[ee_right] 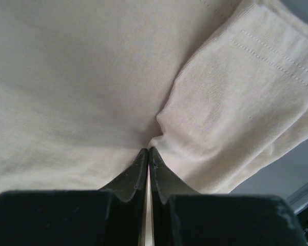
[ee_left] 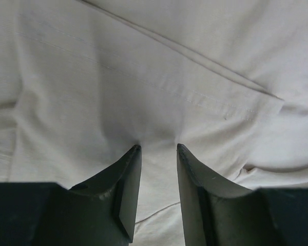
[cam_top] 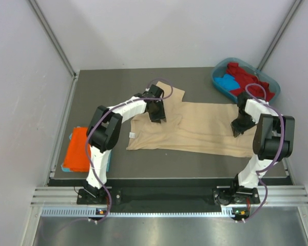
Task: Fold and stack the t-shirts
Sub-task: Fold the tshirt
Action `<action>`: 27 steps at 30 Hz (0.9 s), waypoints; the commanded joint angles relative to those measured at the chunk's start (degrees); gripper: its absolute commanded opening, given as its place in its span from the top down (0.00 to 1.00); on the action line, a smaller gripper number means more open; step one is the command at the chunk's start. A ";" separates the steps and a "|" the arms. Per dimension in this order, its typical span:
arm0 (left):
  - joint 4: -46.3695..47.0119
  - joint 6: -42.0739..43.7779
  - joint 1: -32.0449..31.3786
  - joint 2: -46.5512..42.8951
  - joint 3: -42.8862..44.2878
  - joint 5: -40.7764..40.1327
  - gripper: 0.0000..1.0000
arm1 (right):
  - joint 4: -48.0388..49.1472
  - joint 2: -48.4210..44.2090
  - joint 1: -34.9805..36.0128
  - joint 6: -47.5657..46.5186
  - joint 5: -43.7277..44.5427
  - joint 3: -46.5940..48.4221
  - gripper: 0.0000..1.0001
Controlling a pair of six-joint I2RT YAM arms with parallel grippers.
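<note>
The main risk lies with the left end effector point(ee_left: 158, 148). Its jaws stand part-way apart with the tips pressed into the beige-tan cotton t-shirt point(cam_top: 205, 133), and I cannot tell whether any cloth is caught between them. If it lifts like this, the fabric probably stays on the dark grey desk point(cam_top: 113, 92) while the other side rises, and the fold goes skew. The right end effector point(ee_right: 148, 150) is clenched on a thin pinch of the same shirt, just beside a doubled, stitched edge. So slight a hold may take only one layer or slip out under a pull. Uneven pulling between the two arms could also drag the whole shirt towards one side and bunch it.

The shirt lies spread across the middle of the desk, its white neck label at the left. The left arm reaches far and rightward, its wrist pointing down onto the far left part of the shirt, by a sleeve. The right arm is bent back on itself, its wrist pointing down at the shirt's right end. A folded orange cotton t-shirt point(cam_top: 78, 148) sits at the near left, well apart.
</note>
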 commanded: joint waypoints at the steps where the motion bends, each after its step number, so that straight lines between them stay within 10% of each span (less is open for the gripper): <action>1: -3.16 -0.29 2.63 0.51 -1.40 -7.91 0.60 | 1.33 -3.32 -0.77 -0.50 3.63 -0.62 1.00; 27: -3.42 -2.31 4.04 -1.78 -3.59 -17.49 0.62 | 13.72 -6.92 -0.77 -2.70 1.61 -5.63 1.00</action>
